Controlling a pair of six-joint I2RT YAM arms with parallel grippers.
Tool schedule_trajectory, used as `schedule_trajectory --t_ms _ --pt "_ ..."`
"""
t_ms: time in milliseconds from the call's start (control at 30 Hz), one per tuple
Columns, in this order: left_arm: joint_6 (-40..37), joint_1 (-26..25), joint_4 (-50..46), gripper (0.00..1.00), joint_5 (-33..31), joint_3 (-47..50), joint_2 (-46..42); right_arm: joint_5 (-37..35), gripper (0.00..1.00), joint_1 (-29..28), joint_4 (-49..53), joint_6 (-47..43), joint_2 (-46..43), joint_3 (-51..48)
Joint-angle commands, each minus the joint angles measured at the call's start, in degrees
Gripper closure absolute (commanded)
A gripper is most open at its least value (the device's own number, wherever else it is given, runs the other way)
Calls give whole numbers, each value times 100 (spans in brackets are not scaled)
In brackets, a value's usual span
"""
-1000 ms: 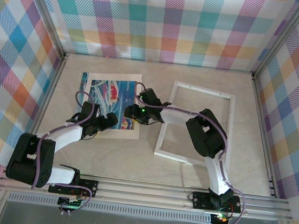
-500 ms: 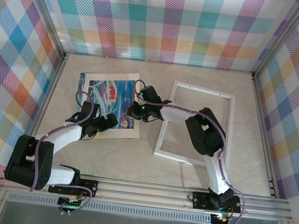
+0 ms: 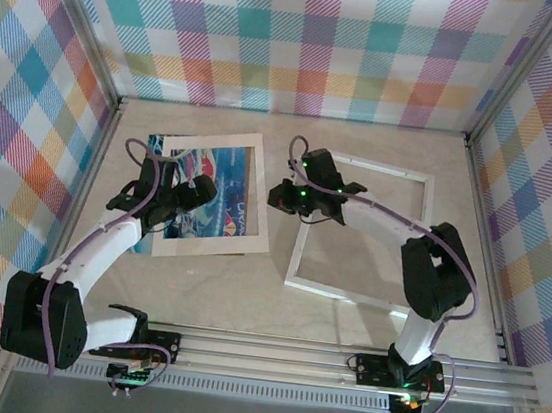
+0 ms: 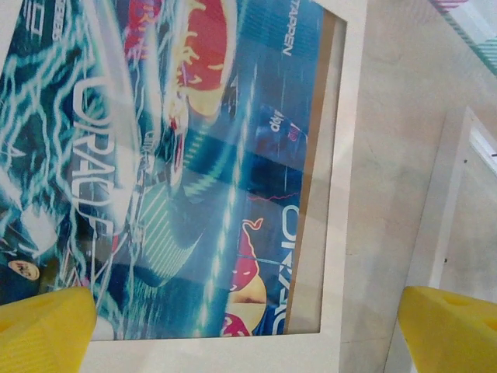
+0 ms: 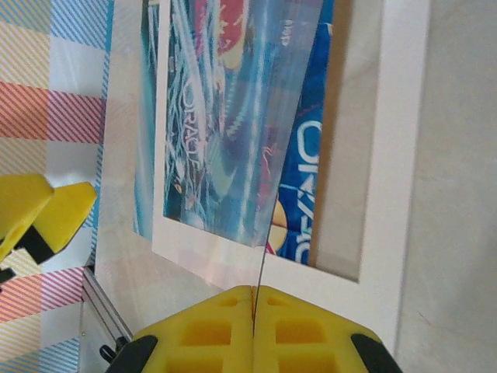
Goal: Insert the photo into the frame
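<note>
The photo, blue and teal with red patches, lies flat at the left under a white paper mat; a brown strip shows along the photo's right edge. The white frame lies to the right, its window showing the table. My left gripper hangs open above the mat's near edge, its fingers wide apart. My right gripper sits between mat and frame, shut on a thin clear sheet that stands edge-on over the photo.
Plaid walls close in the table on three sides. An aluminium rail runs along the near edge by the arm bases. Bare tabletop lies in front of the mat and frame.
My right gripper has drawn back rightward off the photo toward the frame, its arm swinging right. The left gripper moved farther away, and the mat turned slightly.
</note>
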State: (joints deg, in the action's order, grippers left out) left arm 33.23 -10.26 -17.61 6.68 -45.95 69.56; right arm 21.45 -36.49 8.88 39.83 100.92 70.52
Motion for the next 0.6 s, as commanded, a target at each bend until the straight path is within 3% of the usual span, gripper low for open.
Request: schedule_trajectory --t_ms 0,200,567 --pt "263 -10 284 0 266 104 294 -206 100 23 485 -187 -482 -450" --pt "338 -333 793 0 517 263 865 -570 100 67 917 -152 -1409 -1392" --pt "320 -600 1083 0 317 453 1875 -563 100 81 722 19 -1362 -2002"
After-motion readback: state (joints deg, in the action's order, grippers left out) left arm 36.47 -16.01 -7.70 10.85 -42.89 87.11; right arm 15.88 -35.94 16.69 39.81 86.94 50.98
